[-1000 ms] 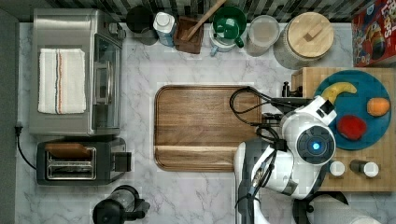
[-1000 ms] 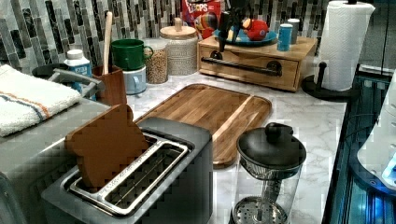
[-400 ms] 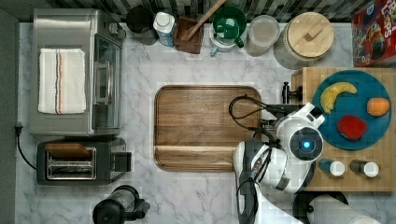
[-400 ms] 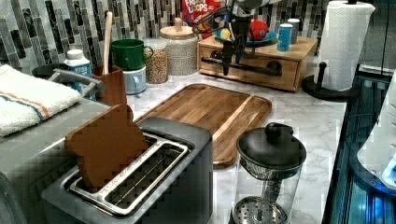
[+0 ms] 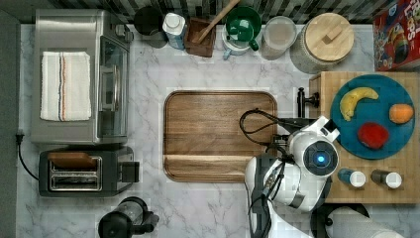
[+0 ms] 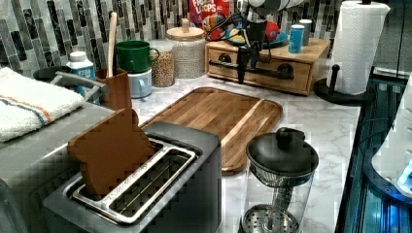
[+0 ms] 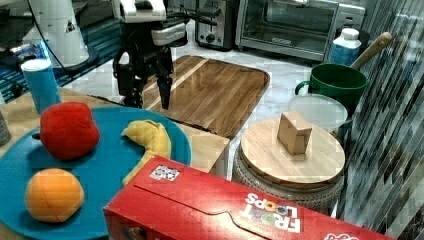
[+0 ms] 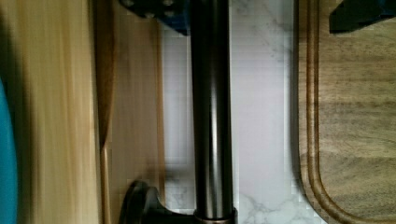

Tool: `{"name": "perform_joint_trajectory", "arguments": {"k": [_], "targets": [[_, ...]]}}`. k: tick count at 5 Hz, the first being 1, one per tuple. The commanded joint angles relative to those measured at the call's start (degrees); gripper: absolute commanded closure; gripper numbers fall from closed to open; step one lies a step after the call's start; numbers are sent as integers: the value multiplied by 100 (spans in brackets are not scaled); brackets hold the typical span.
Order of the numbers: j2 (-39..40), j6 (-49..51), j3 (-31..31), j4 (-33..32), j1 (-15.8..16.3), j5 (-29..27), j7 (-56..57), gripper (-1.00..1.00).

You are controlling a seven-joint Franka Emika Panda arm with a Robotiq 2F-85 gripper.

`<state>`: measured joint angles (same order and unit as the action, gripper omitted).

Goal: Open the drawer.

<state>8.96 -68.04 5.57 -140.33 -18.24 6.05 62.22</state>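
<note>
The drawer [image 6: 265, 73] sits in a low bamboo-coloured box at the far end of the marble counter [image 5: 148, 208] in the left view, between a wooden-lidded jar [image 6: 186, 51] and a paper towel roll [image 6: 357, 46]; its front looks flush with the box. The long black bar handle [image 8: 212, 112] runs across the front, standing a little off the wood on short posts. The gripper [image 7: 146, 95] hangs just in front of the drawer with its fingers apart, and in the wrist view the bar lies between the two fingertips [image 8: 156, 14], neither visibly pressing on it. On top of the box rests a blue plate [image 5: 391, 144] carrying a banana [image 5: 359, 99], a red fruit [image 5: 372, 135] and an orange [image 5: 401, 113], with two small shakers [image 5: 369, 178] beside it. A brown wooden tray [image 5: 218, 134] lies flat on the counter right in front of the drawer, its rounded edge near the handle. A cereal box [image 7: 240, 210] stands in front of the plate in the right view. A toaster [image 5: 84, 171] and a toaster oven [image 5: 79, 74] stand well apart from the drawer, along the top view's left.
</note>
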Motion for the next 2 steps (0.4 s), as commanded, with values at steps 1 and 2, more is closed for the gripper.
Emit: {"name": "perform_joint_trajectory", "arguments": {"k": [1, 2], "targets": [[129, 436, -609, 434, 272, -1061, 442, -100], [166, 421, -720, 393, 521, -1042, 309, -100]]}}
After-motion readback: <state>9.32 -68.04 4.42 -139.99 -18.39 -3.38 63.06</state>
